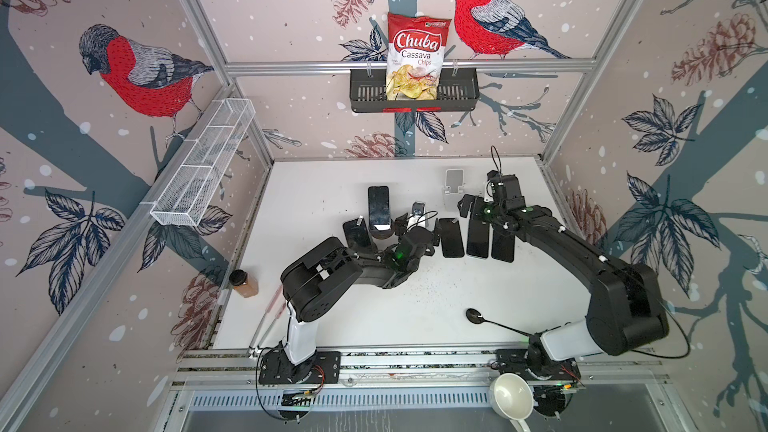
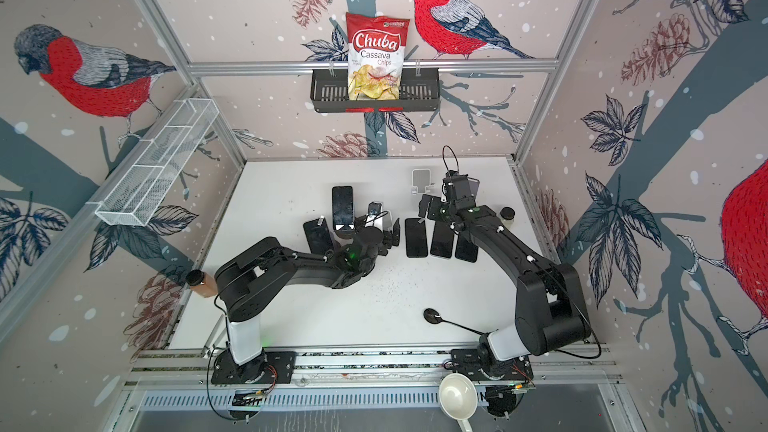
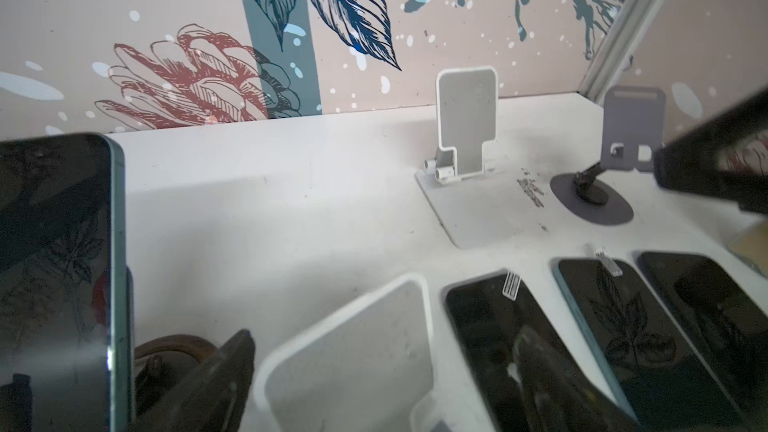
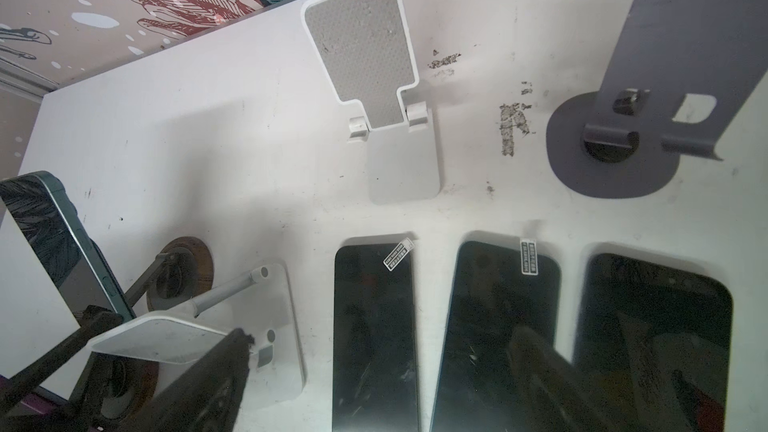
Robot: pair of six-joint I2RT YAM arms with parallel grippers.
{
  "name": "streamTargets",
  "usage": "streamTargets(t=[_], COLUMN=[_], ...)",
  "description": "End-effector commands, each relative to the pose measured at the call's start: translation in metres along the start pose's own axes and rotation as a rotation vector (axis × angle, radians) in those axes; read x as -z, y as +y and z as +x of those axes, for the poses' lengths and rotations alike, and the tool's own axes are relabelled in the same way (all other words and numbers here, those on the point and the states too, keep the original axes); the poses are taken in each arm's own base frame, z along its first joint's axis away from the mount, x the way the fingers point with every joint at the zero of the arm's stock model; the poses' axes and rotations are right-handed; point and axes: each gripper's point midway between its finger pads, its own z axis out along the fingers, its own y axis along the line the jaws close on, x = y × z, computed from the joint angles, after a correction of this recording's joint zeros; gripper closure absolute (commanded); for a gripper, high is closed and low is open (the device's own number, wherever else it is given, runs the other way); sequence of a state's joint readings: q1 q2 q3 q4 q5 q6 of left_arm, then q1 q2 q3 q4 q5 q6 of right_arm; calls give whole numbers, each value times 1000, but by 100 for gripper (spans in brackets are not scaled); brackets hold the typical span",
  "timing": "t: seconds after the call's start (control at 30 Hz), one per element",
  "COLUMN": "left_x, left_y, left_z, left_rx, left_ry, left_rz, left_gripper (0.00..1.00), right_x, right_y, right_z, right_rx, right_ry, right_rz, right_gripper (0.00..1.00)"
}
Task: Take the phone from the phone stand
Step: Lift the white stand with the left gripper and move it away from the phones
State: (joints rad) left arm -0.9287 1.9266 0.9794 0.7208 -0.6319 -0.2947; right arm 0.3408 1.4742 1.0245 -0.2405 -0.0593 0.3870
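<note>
Phone (image 1: 378, 208) leans on stand (image 1: 381, 233), propped for viewing, just outside left gripper (image 1: 417, 228), jaws spread and empty; right gripper (image 4: 382, 338) likewise spread.

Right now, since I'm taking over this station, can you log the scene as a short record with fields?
phone on stand: one phone, leaning on brown-based stand
flat phones: three on the table
empty stands: white stand, grey stand, white arm stand
left gripper: open, around white arm stand
right gripper: open, over flat phones
task: not yet done
</note>
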Motion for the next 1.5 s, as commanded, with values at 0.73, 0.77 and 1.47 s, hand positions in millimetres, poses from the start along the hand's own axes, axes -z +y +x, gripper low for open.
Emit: streamTargets(t=[0.73, 0.77, 1.47], left_x=[-8, -8, -11], left_y=[23, 23, 6], left_z=[27, 27, -9], left_rx=[126, 121, -60], left_ry=[136, 134, 20], left_rz=[-317, -318, -196], left_gripper=[27, 30, 47], right_x=[6, 6, 4], right_y=[5, 5, 4], right_z=[-8, -8, -7], right_rx=[24, 26, 24], right_ry=[-42, -42, -37], right_rz=[-31, -32, -29], right_gripper=[1, 1, 1])
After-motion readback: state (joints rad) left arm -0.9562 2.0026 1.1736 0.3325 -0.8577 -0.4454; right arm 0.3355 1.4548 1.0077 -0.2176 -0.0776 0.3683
